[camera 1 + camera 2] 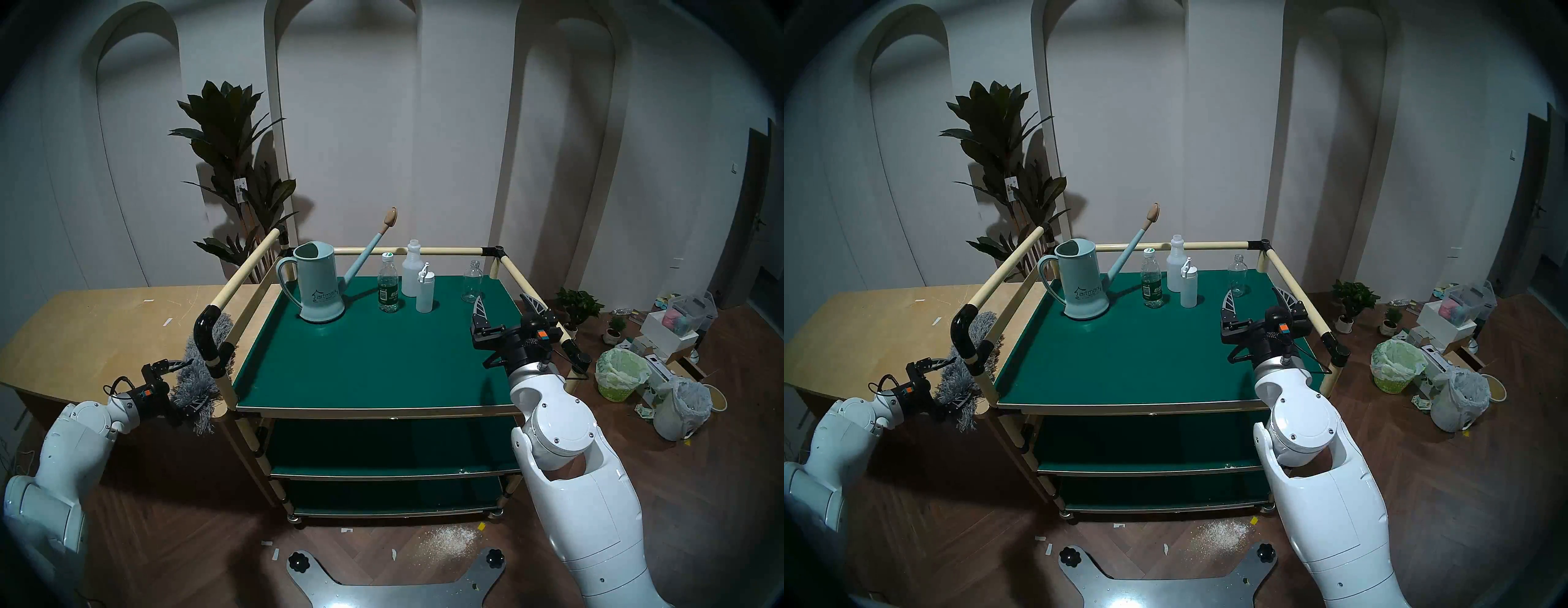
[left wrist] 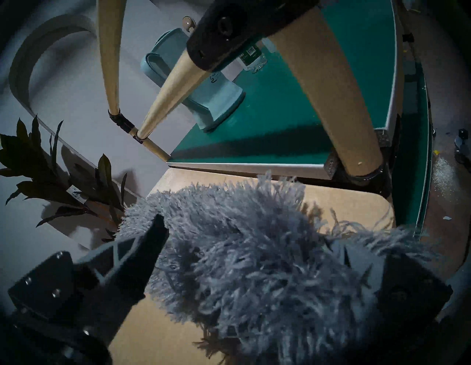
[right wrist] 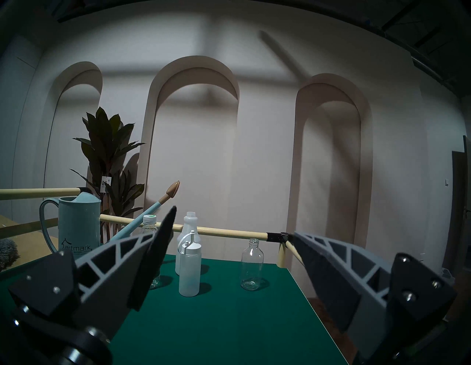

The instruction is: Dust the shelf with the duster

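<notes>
The shelf (image 1: 360, 361) is the cart's top dark green board, railed by cream tubes. The grey fluffy duster (image 1: 200, 418) lies on the tan table (image 1: 106, 322) against the cart's left rail, partly hidden behind a black corner joint (image 1: 207, 339); its handle is hidden. My left gripper (image 1: 193, 384) is open, and its fingers straddle the duster's shaggy head (image 2: 254, 275) on either side. My right gripper (image 1: 504, 299) is open and empty, hovering over the shelf's right side (image 3: 229, 318) next to the right rail.
At the shelf's back stand a pale blue watering can (image 1: 318, 288), a water bottle (image 1: 388, 293), two white plastic bottles (image 1: 424, 293) and a clear glass bottle (image 1: 471, 284). A tall plant (image 1: 237, 170) stands behind the cart. Bins and boxes (image 1: 615, 373) sit on the floor at right.
</notes>
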Controlling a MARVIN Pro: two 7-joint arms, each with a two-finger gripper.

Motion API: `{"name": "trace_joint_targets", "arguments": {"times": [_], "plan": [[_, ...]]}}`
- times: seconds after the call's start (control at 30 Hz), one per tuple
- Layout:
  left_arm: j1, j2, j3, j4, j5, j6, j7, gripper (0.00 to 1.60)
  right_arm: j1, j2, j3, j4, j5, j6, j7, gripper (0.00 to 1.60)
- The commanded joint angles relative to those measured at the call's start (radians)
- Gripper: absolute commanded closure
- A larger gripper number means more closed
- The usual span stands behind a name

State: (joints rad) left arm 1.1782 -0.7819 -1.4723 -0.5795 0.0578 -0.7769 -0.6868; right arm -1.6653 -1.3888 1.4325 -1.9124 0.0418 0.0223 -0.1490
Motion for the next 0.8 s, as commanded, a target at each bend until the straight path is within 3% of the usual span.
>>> {"name": "trace_joint_targets", "arguments": {"times": [0.0, 0.27, 0.77], "plan": [[-0.104, -0.002, 0.0, 0.057, -0.007, -0.046, -0.03, 0.0, 0.011, 0.0, -0.002, -0.021, 0.008, 0.008, 0.011, 0.0], [-0.179, -0.001, 0.005, 0.146, 0.003, -0.066, -0.06, 0.0, 0.01, 0.0, 0.0, -0.021, 0.014, 0.016, 0.024, 0.0], [-0.251, 0.028, 0.005, 0.236, 0.024, -0.125, -0.08, 0.0, 0.003, 0.0, -0.001, -0.022, 0.024, 0.02, 0.042, 0.0]]}}
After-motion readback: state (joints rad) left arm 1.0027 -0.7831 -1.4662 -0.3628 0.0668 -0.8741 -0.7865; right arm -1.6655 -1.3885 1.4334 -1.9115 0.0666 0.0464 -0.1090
